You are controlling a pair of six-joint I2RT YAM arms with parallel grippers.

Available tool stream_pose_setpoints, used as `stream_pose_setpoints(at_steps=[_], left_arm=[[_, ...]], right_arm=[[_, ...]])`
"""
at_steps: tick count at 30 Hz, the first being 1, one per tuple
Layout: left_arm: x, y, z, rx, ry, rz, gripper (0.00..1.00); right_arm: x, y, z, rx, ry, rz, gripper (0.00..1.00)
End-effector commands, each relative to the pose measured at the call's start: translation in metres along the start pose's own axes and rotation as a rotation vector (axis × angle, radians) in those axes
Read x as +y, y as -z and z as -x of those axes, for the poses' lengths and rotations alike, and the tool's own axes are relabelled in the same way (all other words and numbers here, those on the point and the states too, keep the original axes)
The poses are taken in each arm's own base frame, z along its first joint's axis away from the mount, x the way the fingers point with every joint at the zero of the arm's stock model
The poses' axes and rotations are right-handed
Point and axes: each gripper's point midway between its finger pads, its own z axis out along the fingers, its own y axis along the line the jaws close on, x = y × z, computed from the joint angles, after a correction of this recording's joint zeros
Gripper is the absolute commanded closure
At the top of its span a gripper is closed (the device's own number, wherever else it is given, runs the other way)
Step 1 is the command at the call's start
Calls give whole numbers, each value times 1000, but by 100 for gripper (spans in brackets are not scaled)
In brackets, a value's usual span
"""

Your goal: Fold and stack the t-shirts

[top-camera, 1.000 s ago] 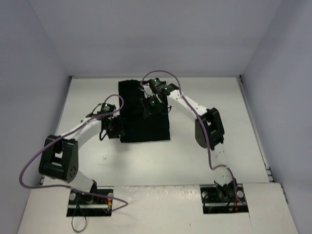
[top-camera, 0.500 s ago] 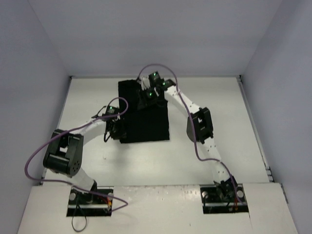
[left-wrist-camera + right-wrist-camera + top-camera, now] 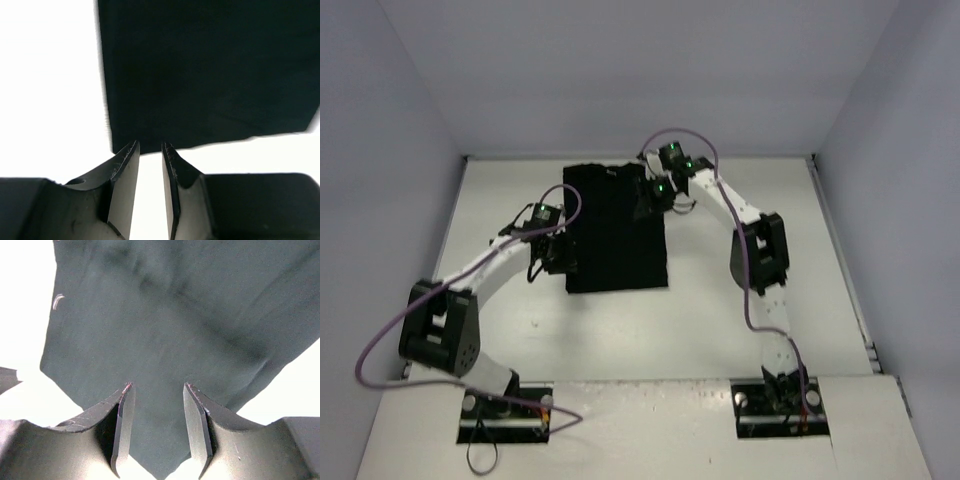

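Likely soft, light and floppy, the t-shirt wants pinching at a corner hem. Left jaws stand narrowly parted, right jaws wider, both empty.

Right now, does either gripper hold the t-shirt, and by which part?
Neither. The left gripper and right gripper both stand open, and the t-shirt lies free.

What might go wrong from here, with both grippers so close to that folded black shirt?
The left gripper sits just off the edge of the black t-shirt, near a corner, jaws barely apart. Closing there may catch only the top layer, or nothing, and spoil the fold. The right gripper hangs open over a wrinkled corner of the cloth. Pinching there could drag the shirt crooked.
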Motion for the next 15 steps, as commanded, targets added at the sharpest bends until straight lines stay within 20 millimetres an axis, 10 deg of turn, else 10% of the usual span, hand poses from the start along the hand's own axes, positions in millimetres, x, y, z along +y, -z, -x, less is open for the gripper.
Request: stream_pose_setpoints(at_steps=[1,15], left_arm=[[-33,34,25,-81,-97,-168,80],[-1,-58,-19,172,64,-218,91]], right_arm=[[70,65,-18,-59,57,187,60],[48,10,-157,127,-45,445,62]])
